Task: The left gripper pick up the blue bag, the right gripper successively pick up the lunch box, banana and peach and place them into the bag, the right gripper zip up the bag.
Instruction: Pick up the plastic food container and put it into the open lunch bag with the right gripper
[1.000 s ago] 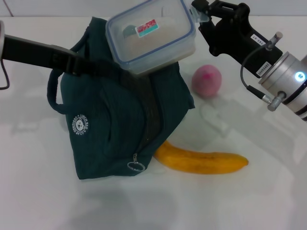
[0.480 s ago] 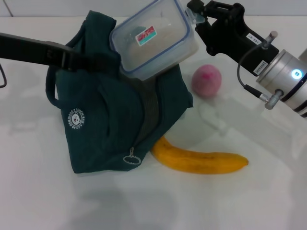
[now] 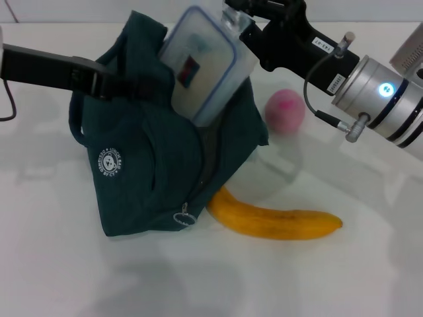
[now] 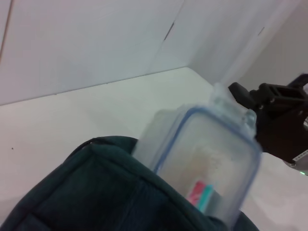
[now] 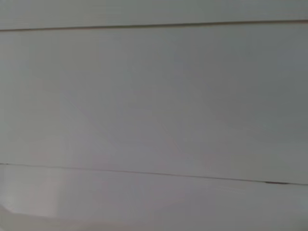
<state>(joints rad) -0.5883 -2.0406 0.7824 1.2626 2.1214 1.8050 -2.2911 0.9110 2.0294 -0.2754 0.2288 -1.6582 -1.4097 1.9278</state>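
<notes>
**A:** Where does it stand right now?

**B:** Your right gripper [image 3: 239,21] is clamped on one end of the lunch box [image 3: 201,66], which is tipped steeply with its low end already inside the mouth of the blue bag [image 3: 158,165]. Your left gripper [image 3: 142,84] reaches in from the left and holds the bag's top edge up, fingers closed on the fabric as far as the head view shows.

**A:** So just let go?

**B:** Not yet, I'd say. Most of the box is above the opening (the left wrist view shows its sticker just at the fabric edge), so a release now would likely leave it wedged or let it tip out. Feed it along its own tilt, deeper into the opening, and keep the lid face parallel to the bag's wall so the corners don't catch the zipper tape.

**A:** And the left arm?

**B:** Keep it high and steady; if the mouth sags, the box will push the fabric down instead of sliding in. Watch the bag's base on the table [image 3: 370,264], since a hard push could drag it.

**A:** The fruit?

**B:** The banana [image 3: 277,221] lies on the table, one end at the bag's bottom corner, and the peach [image 3: 285,111] sits just right of the bag, under your right arm. Lift clear of it when you withdraw.
</notes>
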